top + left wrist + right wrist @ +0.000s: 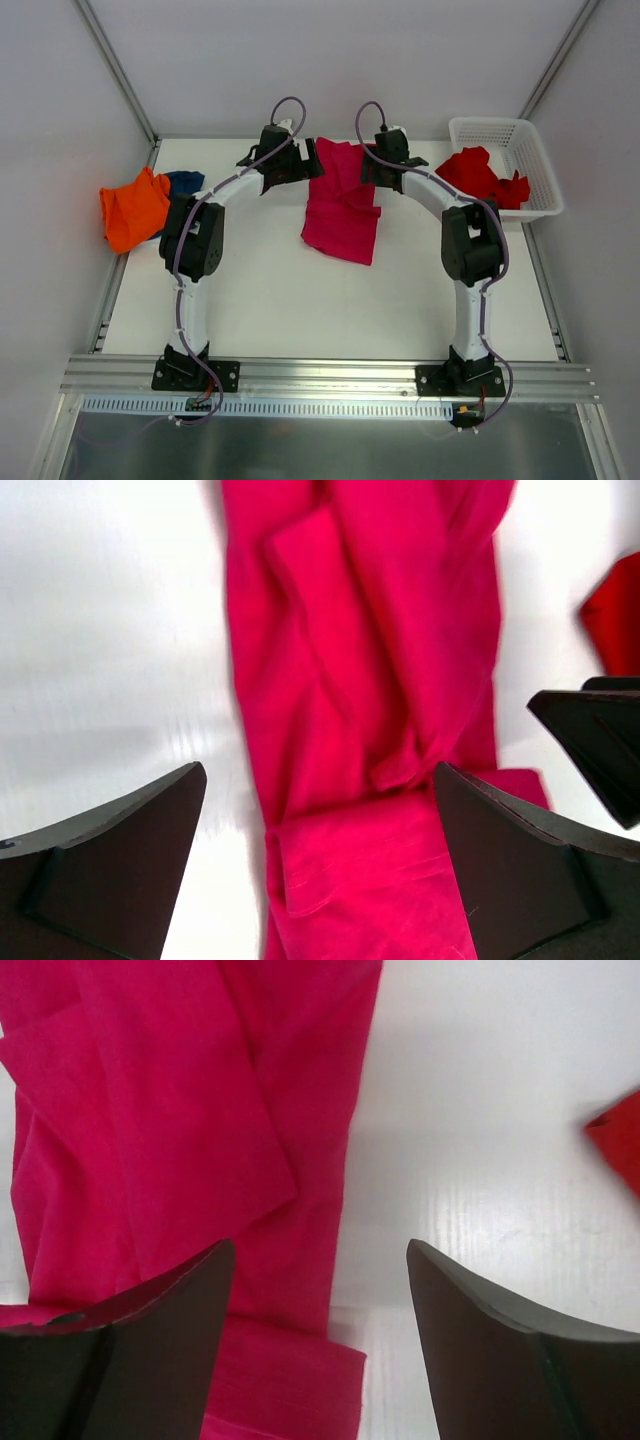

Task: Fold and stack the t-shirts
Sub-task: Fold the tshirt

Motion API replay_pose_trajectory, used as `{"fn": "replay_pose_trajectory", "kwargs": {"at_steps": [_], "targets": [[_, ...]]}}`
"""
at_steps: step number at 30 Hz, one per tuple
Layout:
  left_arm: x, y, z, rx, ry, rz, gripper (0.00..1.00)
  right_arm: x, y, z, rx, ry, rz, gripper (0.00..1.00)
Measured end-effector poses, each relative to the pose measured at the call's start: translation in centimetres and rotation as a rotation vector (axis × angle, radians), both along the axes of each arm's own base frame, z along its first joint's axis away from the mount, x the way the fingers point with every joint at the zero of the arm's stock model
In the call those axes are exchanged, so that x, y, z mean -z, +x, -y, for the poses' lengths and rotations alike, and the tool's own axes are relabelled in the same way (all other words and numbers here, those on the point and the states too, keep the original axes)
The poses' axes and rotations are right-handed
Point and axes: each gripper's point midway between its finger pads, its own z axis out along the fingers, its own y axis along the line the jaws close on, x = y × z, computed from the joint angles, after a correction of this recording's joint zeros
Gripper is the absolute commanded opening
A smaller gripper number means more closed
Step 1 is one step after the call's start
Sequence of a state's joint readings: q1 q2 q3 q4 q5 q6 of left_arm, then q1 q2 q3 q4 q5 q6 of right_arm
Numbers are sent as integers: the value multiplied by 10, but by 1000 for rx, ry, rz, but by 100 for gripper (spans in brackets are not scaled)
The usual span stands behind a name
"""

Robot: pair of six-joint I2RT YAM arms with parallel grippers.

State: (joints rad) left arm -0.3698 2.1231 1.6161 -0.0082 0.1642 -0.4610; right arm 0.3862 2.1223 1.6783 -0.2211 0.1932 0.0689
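Magenta t-shirt [342, 205] lying at far middle of the desk [300, 310], left fingers [120, 860] and right fingers [490, 1350] hovering over its far end — both spread wide, gripping nothing — orange t-shirt [135, 208] sitting far left, red t-shirt [485, 178] lying in the basket [530, 140].

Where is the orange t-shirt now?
Top view: the orange t-shirt lies at the left edge of the table, against a blue garment, left of the left arm.

Plain colours all — magenta t-shirt [342, 205], orange t-shirt [134, 208], dark blue t-shirt [186, 181], red t-shirt [485, 178] — with white basket [536, 165] and table [300, 300].
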Motion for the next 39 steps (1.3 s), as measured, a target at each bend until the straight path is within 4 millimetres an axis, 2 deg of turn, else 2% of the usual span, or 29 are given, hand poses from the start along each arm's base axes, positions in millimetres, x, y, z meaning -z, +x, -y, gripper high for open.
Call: {"fn": "replay_pose_trajectory", "kwargs": {"at_steps": [1,3,4,5,6,7,8,10,15,18,21,24,28,34,37,39], "targets": [[-8,5,-1,-1,-9,16,99,-3,3,2,2,0,9,73],[-21,11,0,0,-26,41,82,-11,5,6,6,3,25,70],[-26,11,0,2,-34,51,69,-13,4,6,4,7,32,67],[-29,9,1,6,-44,47,48,-14,-2,8,0,9,29,55],[-29,4,1,11,-55,38,9,-13,-12,9,-11,6,18,47],[-29,-2,1,17,-63,29,0,-12,-23,9,-22,6,8,35],[-26,-11,0,24,-67,9,0,-12,-36,10,-34,3,-2,14],[-21,-30,0,35,-80,-25,0,-14,-60,6,-64,1,-16,3],[1,-86,5,64,-80,-117,0,-17,-113,-26,-174,2,-30,0],[8,-120,23,116,-77,-148,0,-4,-139,-45,-232,0,-53,0],[10,-148,39,161,-85,-164,0,17,-159,-47,-252,-1,-109,0],[10,-160,46,180,-95,-168,0,24,-164,-46,-246,4,-129,1],[11,-159,47,177,-105,-161,0,26,-161,-54,-248,18,-123,0],[10,-156,48,176,-110,-147,0,45,-150,-69,-259,11,-150,0],[19,-152,48,166,-99,-149,0,51,-145,-73,-259,7,-158,0],[32,-151,48,161,-86,-169,0,52,-141,-76,-259,7,-156,0]]}}
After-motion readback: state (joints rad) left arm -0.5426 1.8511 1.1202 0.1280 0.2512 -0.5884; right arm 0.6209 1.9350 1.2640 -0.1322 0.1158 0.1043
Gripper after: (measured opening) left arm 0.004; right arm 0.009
